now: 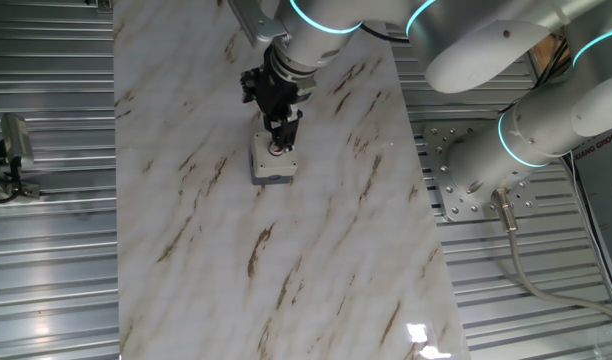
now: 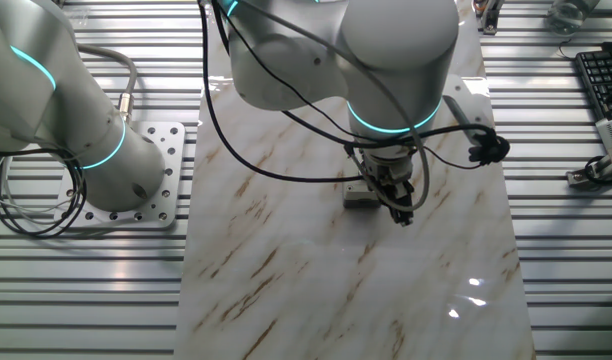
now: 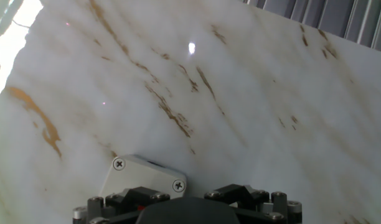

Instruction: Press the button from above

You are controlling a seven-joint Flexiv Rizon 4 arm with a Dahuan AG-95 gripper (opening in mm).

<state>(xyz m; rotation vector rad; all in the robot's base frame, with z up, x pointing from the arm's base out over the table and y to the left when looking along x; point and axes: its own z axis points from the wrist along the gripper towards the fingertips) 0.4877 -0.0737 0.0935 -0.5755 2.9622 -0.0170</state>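
The small light-grey square box (image 1: 267, 165) sits on the marble tabletop, near the centre. A speck of red from the button (image 1: 277, 151) shows on its top, right under the fingertips. My gripper (image 1: 282, 138) points down over the box, its tips at or just above the button; I cannot tell if they touch it. In the other fixed view the gripper (image 2: 401, 205) hangs just right of the box (image 2: 358, 196). In the hand view the box (image 3: 141, 177) lies at the bottom edge, half hidden by the dark hand, with a red sliver (image 3: 139, 208) showing. No gap between the fingertips can be judged.
The marble slab (image 1: 286, 260) lies on a ribbed metal table. The arm's base plate (image 1: 466, 170) is bolted at the right of the slab. A keyboard (image 2: 601, 85) and small tools lie off the slab. Cables hang around the wrist (image 2: 466, 150).
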